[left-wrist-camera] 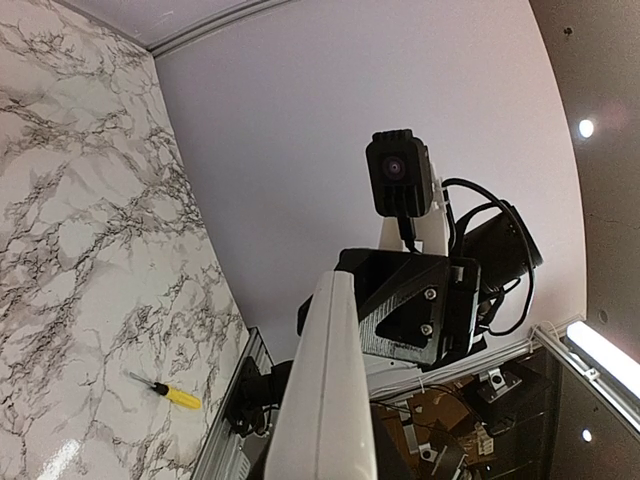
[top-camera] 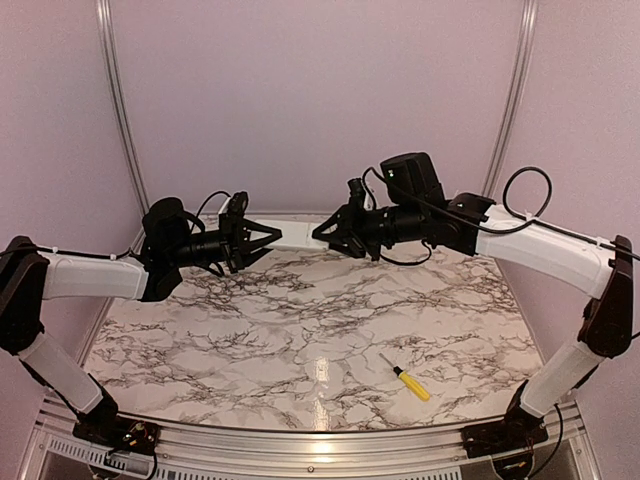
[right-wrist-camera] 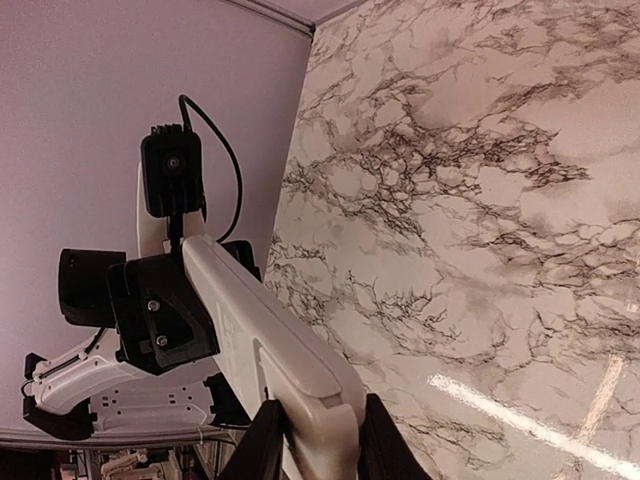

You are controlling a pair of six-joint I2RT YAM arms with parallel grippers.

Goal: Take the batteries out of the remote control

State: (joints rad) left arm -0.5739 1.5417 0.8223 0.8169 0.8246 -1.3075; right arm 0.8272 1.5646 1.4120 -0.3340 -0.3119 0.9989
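The remote control [top-camera: 297, 236], a slim white bar, hangs in the air over the back of the table, held at both ends. My left gripper [top-camera: 268, 236] is shut on its left end and my right gripper [top-camera: 322, 232] is shut on its right end. In the left wrist view the remote [left-wrist-camera: 325, 400] runs up from the bottom edge to the right gripper's black fingers [left-wrist-camera: 400, 300]. In the right wrist view the remote [right-wrist-camera: 250, 330] sits between my dark fingers [right-wrist-camera: 262, 448] and shows a closed panel with a seam. The batteries are hidden.
A yellow-handled screwdriver [top-camera: 411, 380] lies on the marble table [top-camera: 300, 340] at the front right; it also shows in the left wrist view [left-wrist-camera: 170, 393]. Pink walls stand close behind. The aluminium front rail [top-camera: 320, 440] carries both arm bases.
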